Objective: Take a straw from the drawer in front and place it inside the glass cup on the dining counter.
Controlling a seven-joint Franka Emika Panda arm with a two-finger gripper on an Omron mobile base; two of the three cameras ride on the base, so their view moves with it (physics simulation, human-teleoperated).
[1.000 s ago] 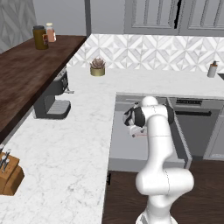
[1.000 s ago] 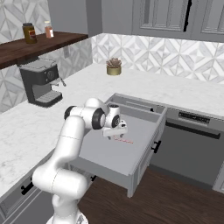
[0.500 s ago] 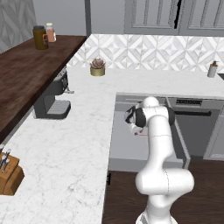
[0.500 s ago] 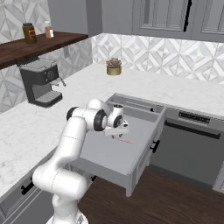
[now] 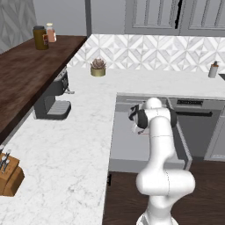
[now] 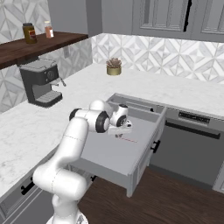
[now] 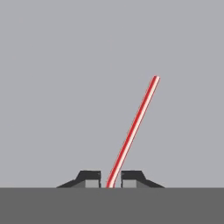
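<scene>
- The white marble desk (image 6: 35, 127) is smooth, with grey veins.
- The drawer (image 6: 113, 155) is pulled out, flat and plain grey inside.
- The jaws are pinched shut on one end of a thin red-and-white striped straw (image 7: 133, 131).
- The straw lies on the drawer floor.

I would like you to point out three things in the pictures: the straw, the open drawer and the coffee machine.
straw (image 7: 133, 128): hand view, middle of its red and white shaft.
drawer (image 6: 113, 153): right base view, bare grey floor inside it.
coffee machine (image 6: 39, 78): right base view, front of its dark body.
</scene>
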